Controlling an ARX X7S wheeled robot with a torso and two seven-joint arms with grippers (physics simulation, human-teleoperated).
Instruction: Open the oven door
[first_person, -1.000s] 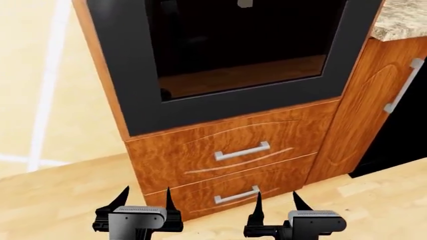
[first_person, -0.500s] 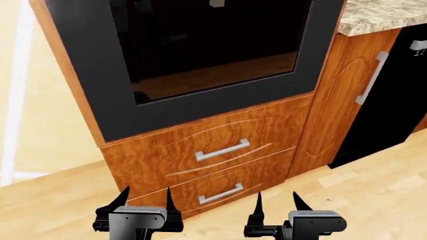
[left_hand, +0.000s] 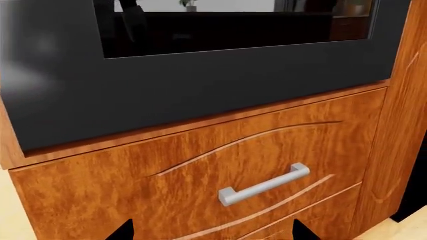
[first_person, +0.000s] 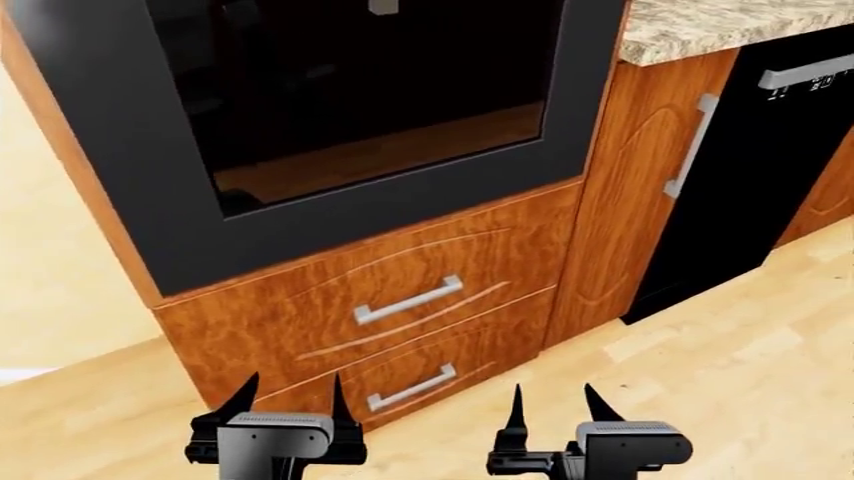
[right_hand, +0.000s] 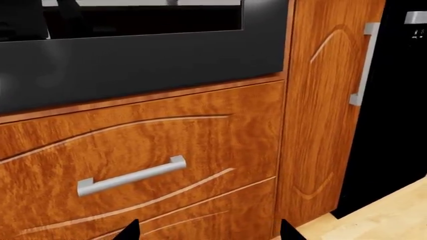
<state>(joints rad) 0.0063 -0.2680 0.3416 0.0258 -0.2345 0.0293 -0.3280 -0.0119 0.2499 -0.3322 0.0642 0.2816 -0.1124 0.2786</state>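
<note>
Left gripper (first_person: 286, 390): hanging low in the head view, fingers standing apart, gripping nothing.
Right gripper (first_person: 551, 400): likewise spread and empty; only its two dark tips are showing at the edge of its own wrist view.
Oven door (first_person: 120, 180): sitting shut, flush in the cabinet, above and ahead of both grippers, well apart from them; nearer the left gripper's line than the right's.
Door build: matte black frame running around a big reflective glass window (first_person: 347, 90); judging it stiff, fairly heavy, swinging as one rigid panel.
Surface: frame is looking smooth with no lip showing along its lower edge (left_hand: 200, 100); pads would likely be slipping there. Glass is a poor place to push, being fragile.
Handle: a small grey piece (first_person: 383, 6) is showing at the top edge of the head view, above the window; cannot tell its full shape. Judging this the place to take hold.
Upper drawer handle (first_person: 408, 300): lying between the grippers and the door, ahead, between the two grippers' lines; not the target.
Black appliance front (first_person: 721, 180): standing off beyond the right gripper; not the target.
Next move: arms are needing to rise well up before any grasp.
</note>
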